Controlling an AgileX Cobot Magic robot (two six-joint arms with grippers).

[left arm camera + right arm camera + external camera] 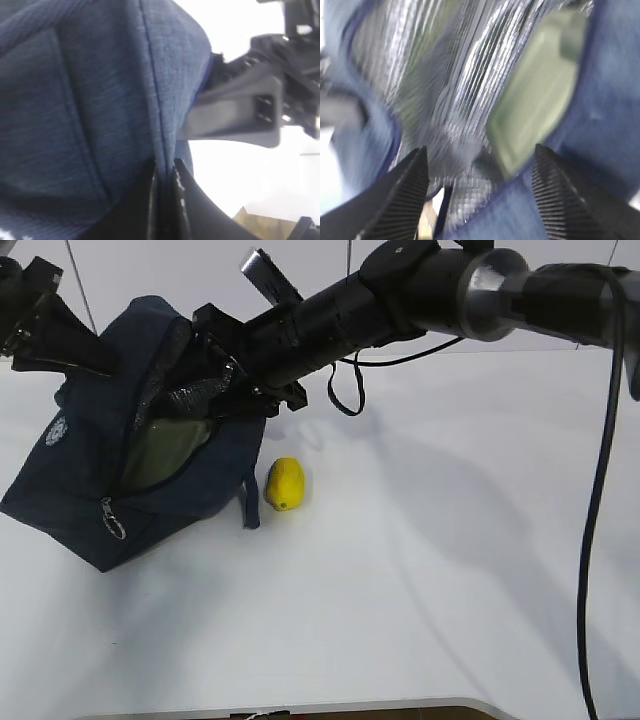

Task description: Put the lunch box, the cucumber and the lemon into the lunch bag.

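Outside, lemon (284, 484) beside lunch bag (75, 480) on white table (420, 570).

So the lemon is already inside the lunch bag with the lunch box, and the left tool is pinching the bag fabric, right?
Not quite. The lemon lies on the table beside the lunch bag, as the exterior view shows. The lunch box is inside, and the left tool does pinch the bag fabric.
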